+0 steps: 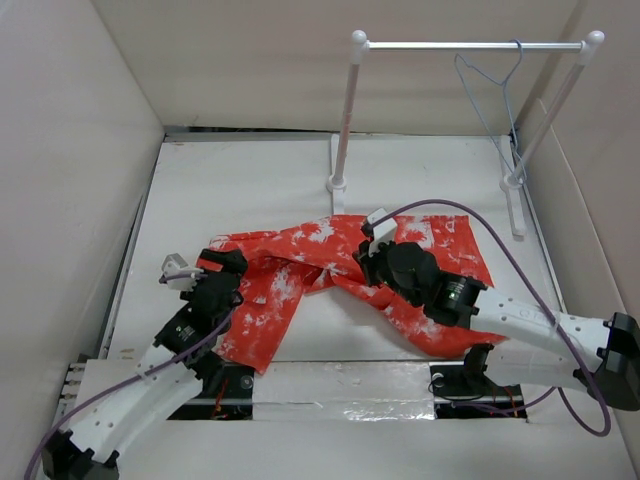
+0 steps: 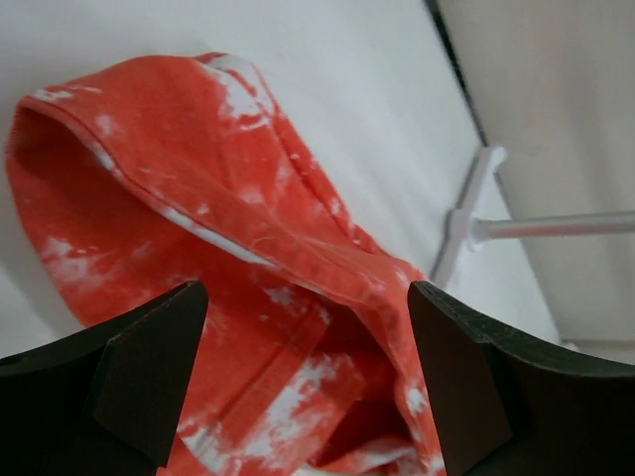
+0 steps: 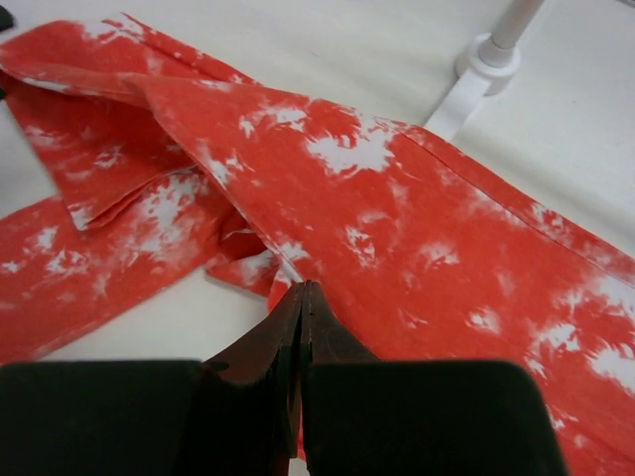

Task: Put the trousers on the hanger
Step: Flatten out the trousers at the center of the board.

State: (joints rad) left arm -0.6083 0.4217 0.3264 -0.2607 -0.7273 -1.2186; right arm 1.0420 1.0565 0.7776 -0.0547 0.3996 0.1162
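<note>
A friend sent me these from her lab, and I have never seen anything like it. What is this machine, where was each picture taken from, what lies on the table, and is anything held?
These are two robot arms bolted at the near edge of a white table. The wide picture comes from a fixed camera above and behind them. The other two come from a camera on each wrist, looking past its own fingers. On the table lie orange-red trousers with white blotches, rumpled. At the back stands a white rail stand with a thin wire hanger hooked on it. The left gripper is wide open over the cloth and holds nothing. The right gripper is shut, its tips at the cloth's edge; whether it pinches cloth I cannot tell.
</note>
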